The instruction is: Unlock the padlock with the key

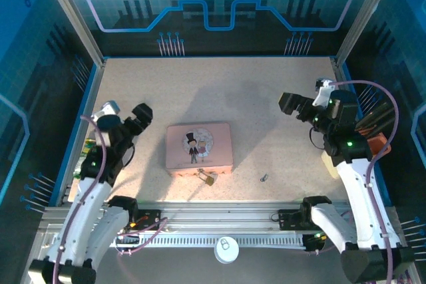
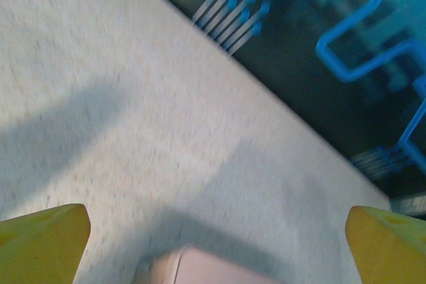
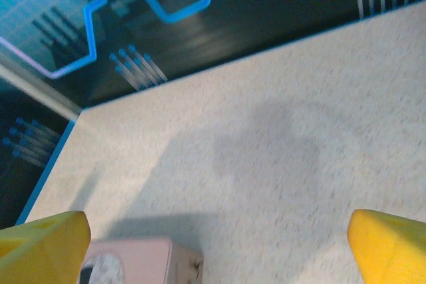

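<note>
A pink rectangular tin (image 1: 200, 147) bearing a cartoon couple was seen on the speckled beige tabletop (image 1: 266, 91). The tiny brass-gold padlock (image 1: 209, 179) with a thin silver shackle was found right at the tin's near edge. The small dark grey metal key (image 1: 263, 178) was laid apart, to the tin's near right. The left hand (image 1: 136, 123) was held left of the tin and the right hand (image 1: 293, 106) well to its right. Both were spread wide, with nothing gripped.
</note>
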